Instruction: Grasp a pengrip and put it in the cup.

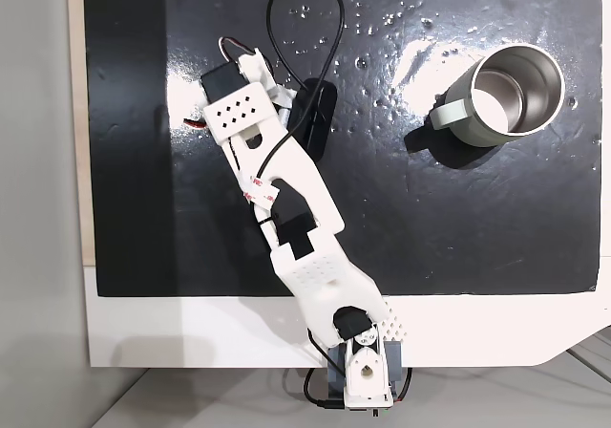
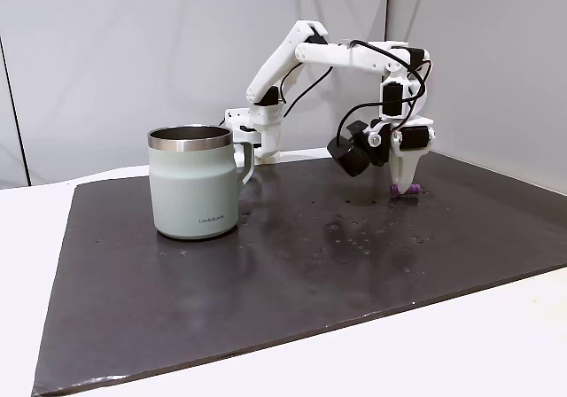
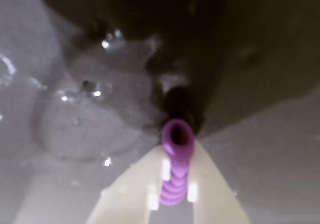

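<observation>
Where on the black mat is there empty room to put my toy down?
Bare mat lies in front of the cup, and between it and the gripper. It is crowded at the far side, where the jaws hold the purple pengrip on the mat.

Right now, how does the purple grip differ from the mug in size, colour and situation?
The purple grip is tiny and ribbed; the mug is far bigger and smooth. The grip is purple; the mug is pale grey-green with a steel inside. The grip sits between the fingers; the mug stands free. Both are round and hollow.
</observation>
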Robot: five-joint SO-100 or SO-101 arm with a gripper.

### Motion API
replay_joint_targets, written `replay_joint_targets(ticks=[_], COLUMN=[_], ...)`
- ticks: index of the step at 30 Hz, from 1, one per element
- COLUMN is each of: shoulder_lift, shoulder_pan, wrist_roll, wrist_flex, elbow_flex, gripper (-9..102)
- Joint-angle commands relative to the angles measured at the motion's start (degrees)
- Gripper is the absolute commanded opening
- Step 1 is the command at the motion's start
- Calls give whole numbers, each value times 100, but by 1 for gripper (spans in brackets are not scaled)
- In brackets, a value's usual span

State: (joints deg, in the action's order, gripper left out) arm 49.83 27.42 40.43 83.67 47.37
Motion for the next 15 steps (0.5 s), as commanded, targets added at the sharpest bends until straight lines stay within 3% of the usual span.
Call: replay_joint_targets(ticks=[1,10,15], shoulder_lift=[1011,2496,3032], shoulder_pan=[-176,-1424,-2479], wrist_roll=[-439,-2364,-3647], wrist_flex=[387,1784,2039], elbow_flex=[-211,-387,-545], gripper=[0,0,0])
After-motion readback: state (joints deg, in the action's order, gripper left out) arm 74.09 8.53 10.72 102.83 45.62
